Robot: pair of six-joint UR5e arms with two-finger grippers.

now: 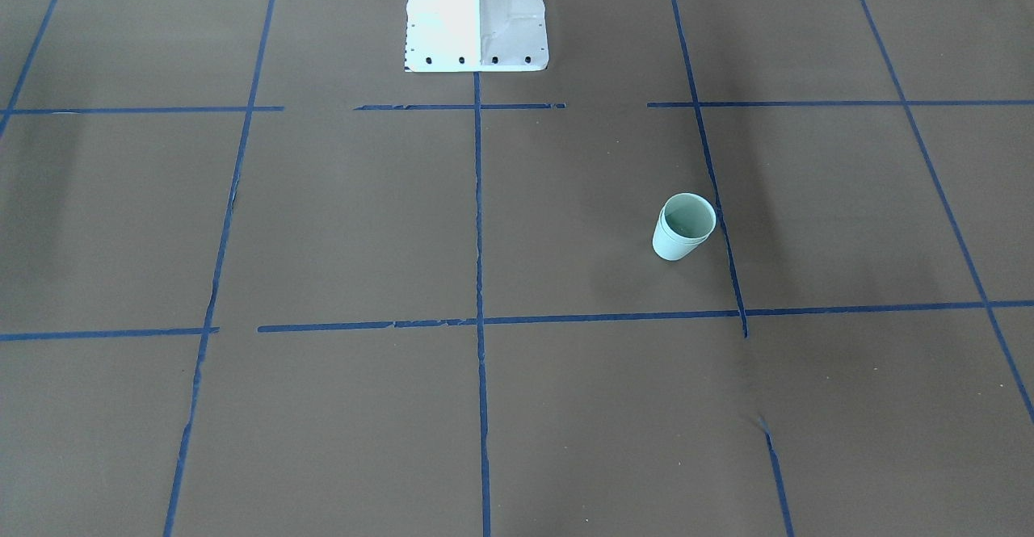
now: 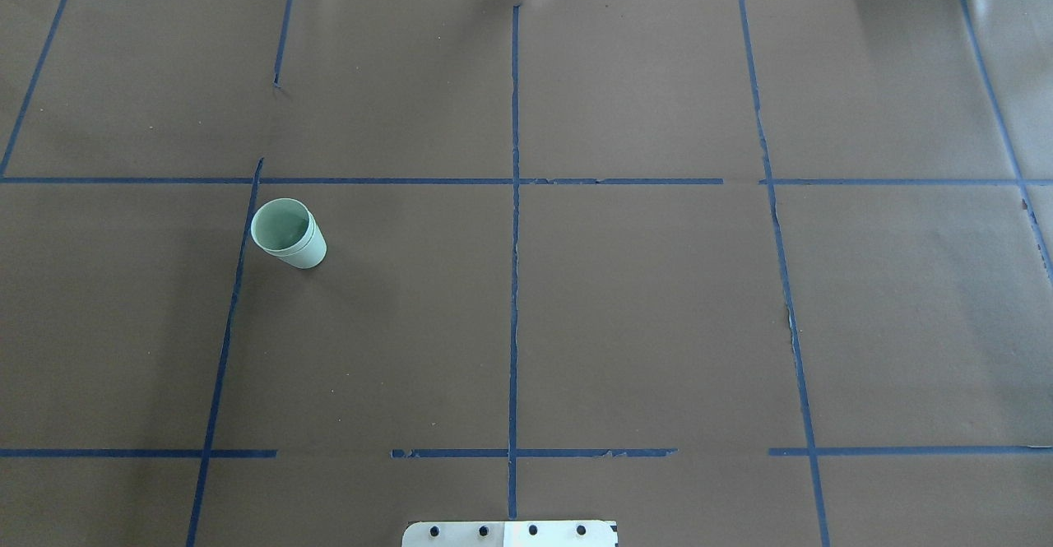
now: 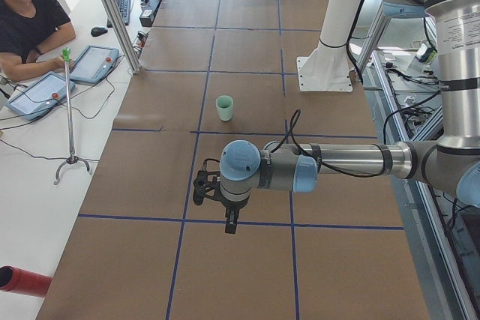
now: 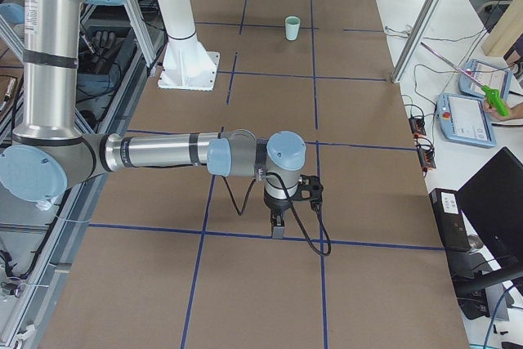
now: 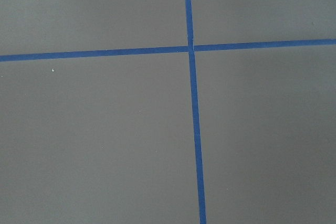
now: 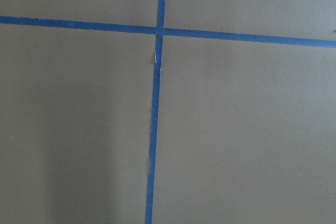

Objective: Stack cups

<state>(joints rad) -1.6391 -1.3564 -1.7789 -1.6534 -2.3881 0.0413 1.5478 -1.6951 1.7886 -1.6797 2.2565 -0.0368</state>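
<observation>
The two pale mint-green cups (image 1: 683, 226) stand upright as one nested stack, one inside the other, on the brown table. The stack shows in the overhead view (image 2: 288, 233) at the left, beside a blue tape line, in the exterior left view (image 3: 224, 107) and in the exterior right view (image 4: 292, 28). My left gripper (image 3: 231, 222) hangs point-down above the table, well away from the cups. My right gripper (image 4: 279, 226) hangs the same way at the opposite end. Both show only in the side views, so I cannot tell whether they are open or shut. The wrist views show only table and tape.
The white robot pedestal (image 1: 477, 16) stands at the table's robot-side edge. Blue tape lines (image 2: 514, 226) grid the brown table. An operator (image 3: 30, 16) sits at a side desk with tablets (image 3: 97, 64). A thin stand (image 3: 69, 110) and a red cylinder (image 3: 22, 281) are beside the table.
</observation>
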